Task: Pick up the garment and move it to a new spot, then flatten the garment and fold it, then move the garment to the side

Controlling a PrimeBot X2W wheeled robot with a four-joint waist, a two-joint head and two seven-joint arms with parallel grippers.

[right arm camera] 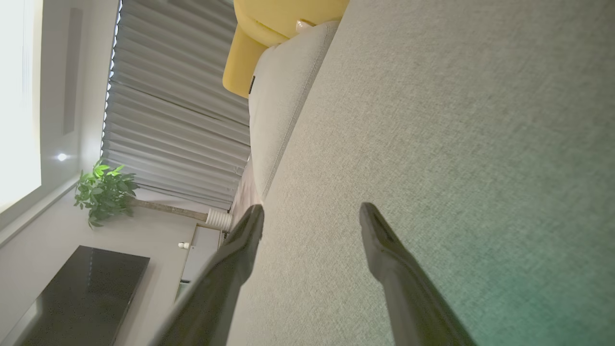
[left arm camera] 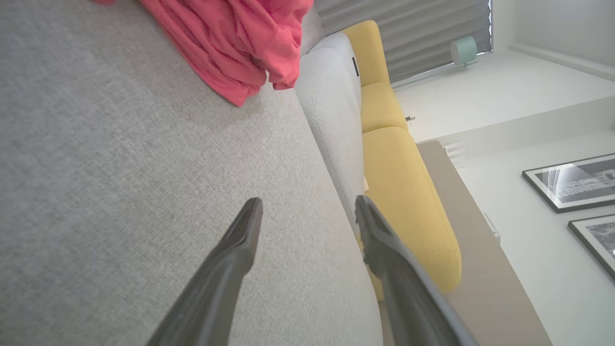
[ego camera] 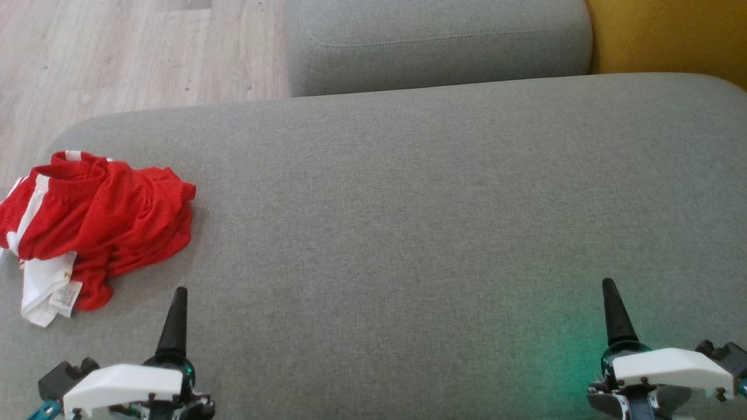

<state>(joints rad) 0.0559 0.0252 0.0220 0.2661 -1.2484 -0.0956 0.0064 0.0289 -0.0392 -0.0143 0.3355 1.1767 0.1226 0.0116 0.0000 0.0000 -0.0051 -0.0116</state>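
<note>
Left pincer (left arm camera: 307, 199), right pincer (right arm camera: 311, 205): two; garment (ego camera: 111, 216): one.

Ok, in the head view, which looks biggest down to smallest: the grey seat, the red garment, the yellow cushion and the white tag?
1. grey seat
2. red garment
3. yellow cushion, cut off by the picture's edge, so its true size is unsure
4. white tag

You're looking at one big grey fabric cushion (ego camera: 408, 233), rounded corners, pretty smooth weave. Lying on it way over at 9 o'clock, close to its edge, is the red garment (ego camera: 105, 221) with white trim, crumpled in a heap, a white label (ego camera: 65, 296) poking out at its 7 o'clock side.
</note>
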